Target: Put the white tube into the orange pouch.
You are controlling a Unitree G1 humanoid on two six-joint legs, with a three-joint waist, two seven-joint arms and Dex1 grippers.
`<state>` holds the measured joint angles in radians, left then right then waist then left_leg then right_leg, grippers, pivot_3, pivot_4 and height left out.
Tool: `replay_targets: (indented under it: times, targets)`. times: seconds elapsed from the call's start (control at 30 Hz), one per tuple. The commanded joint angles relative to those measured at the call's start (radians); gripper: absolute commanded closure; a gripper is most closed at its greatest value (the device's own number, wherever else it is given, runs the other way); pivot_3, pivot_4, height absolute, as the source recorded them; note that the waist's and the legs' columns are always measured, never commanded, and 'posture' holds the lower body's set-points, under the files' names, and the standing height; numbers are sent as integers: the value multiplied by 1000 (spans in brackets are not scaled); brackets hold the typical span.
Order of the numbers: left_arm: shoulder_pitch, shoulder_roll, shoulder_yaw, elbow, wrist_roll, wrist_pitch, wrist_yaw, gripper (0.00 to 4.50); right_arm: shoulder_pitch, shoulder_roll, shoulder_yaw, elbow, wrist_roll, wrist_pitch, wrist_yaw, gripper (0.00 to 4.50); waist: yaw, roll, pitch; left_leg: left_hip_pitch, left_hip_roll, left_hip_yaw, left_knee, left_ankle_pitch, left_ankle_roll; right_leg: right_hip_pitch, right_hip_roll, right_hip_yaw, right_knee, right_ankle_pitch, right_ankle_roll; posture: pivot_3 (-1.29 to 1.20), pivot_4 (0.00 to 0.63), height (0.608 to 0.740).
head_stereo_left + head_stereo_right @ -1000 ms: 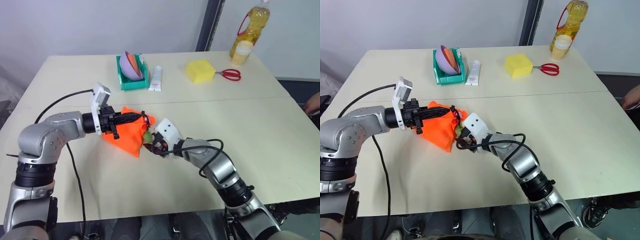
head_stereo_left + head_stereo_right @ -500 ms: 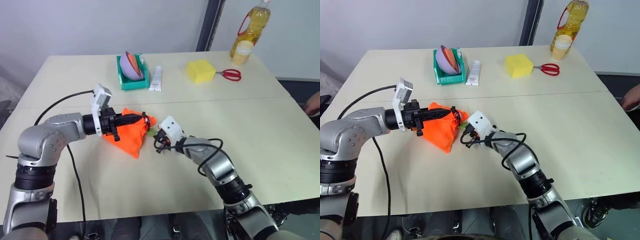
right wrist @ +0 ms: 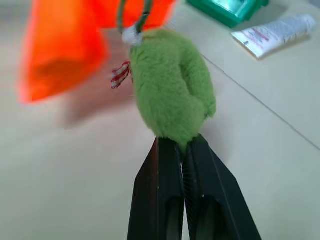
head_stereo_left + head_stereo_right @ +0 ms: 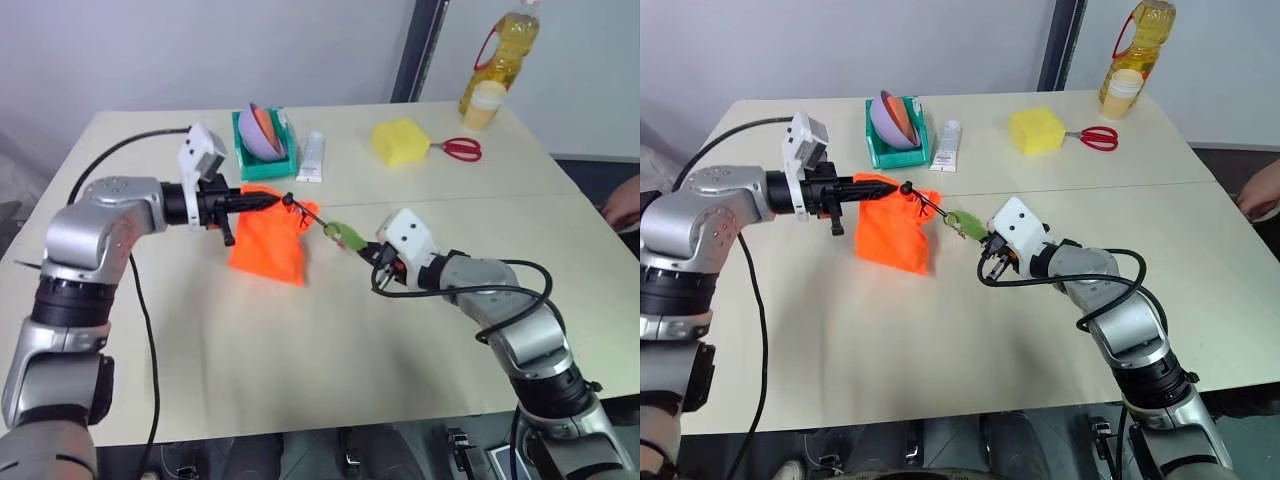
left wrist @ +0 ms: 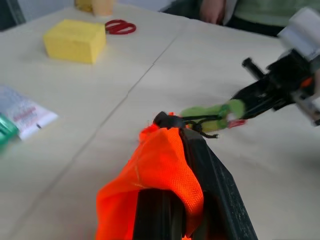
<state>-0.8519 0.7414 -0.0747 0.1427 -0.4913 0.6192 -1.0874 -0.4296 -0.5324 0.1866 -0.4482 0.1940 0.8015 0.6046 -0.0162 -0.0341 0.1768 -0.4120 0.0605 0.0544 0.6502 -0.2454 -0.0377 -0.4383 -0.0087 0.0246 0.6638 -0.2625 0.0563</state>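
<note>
Clamped tight on the top edge of the bright neon-orange soft fabric pouch (image 4: 268,250): the left gripper (image 4: 262,201), black fingers pressed together through the cloth, holding that edge up while the lower corner sags to the pale tabletop (image 4: 300,350). Pinched shut on the round green fuzzy charm (image 4: 345,236): the right gripper (image 4: 368,248), well to the right of the pouch, gripping only the charm's lower lobe, as seen in the right wrist view. Between charm and pouch, a thin black drawstring cord (image 4: 308,215), stretched nearly straight.

White squeeze tube — still outside the pouch, lying just beside the green plastic tray (image 4: 270,172) at the far side of the table.

Judged step: working the drawstring by pulling the charm away from the held edge. Open or closed mouth — cannot tell.

Possible trouble from here:
- Slipping off the charm. Soft fur, shallow pinch on one lobe; a firm tug likely to squeeze it out of the fingers.
- Dragging the pouch from the left grip. Taut cord, thin fold of fabric held; a pull not in line with the drawstring likely to swing the whole pouch instead of moving the cord.
- Jamming the cord on bunched cloth where the pouch hangs slack.
- Spilling contents if tilted mouth-down with the drawstring open.
</note>
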Motion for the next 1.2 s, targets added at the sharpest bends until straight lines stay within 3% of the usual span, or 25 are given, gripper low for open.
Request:
replay_targets:
  times: [0.03,0.27,0.43,0.63,0.83,0.93,1.13,1.2]
  targets:
    - [-89,18,-26,63,93,-165,-86,4500,-12,1,4,-60,20,5,9,4471,2,0,0,0,0,0,0,0,0,0,0,0,0,0,0,0,150,726]
    - [-193,47,-75,175,211,-333,-234,4500,8,-4,36,-66,18,7,14,4471,2,0,0,-3,0,0,1,0,0,-2,-1,0,0,0,0,0,150,726]
    - [-102,93,-128,113,285,-410,-317,4500,19,-13,37,-55,11,-1,18,4471,-1,0,0,-6,0,0,2,0,0,-4,-1,0,0,0,0,0,150,726]
    - [82,56,-120,-59,281,-320,-229,4500,58,-64,36,-44,-13,-20,26,4471,3,0,0,-7,1,0,4,0,0,-4,-1,0,1,0,0,0,150,726]
    - [248,-66,-76,-227,216,-103,-40,4500,73,-111,-12,-15,-27,-37,28,4471,3,0,0,-10,1,-2,11,0,0,-3,-1,-1,2,1,1,0,150,726]
    - [331,-84,-13,-302,112,23,-12,3563,86,-141,-35,-12,-29,-44,36,4500,-1,0,0,-10,1,-2,13,0,0,-4,-1,-1,3,1,2,0,150,726]
    - [405,-45,85,-395,4,132,20,602,96,-191,-74,7,-35,-68,42,4500,1,0,0,-9,2,-3,13,0,0,-4,0,-1,4,1,2,0,150,726]
    - [400,-38,104,-403,-9,142,35,602,98,-206,-95,13,-34,-79,47,4500,4,0,0,-9,1,-3,13,0,0,-3,0,-1,4,1,2,0,150,726]
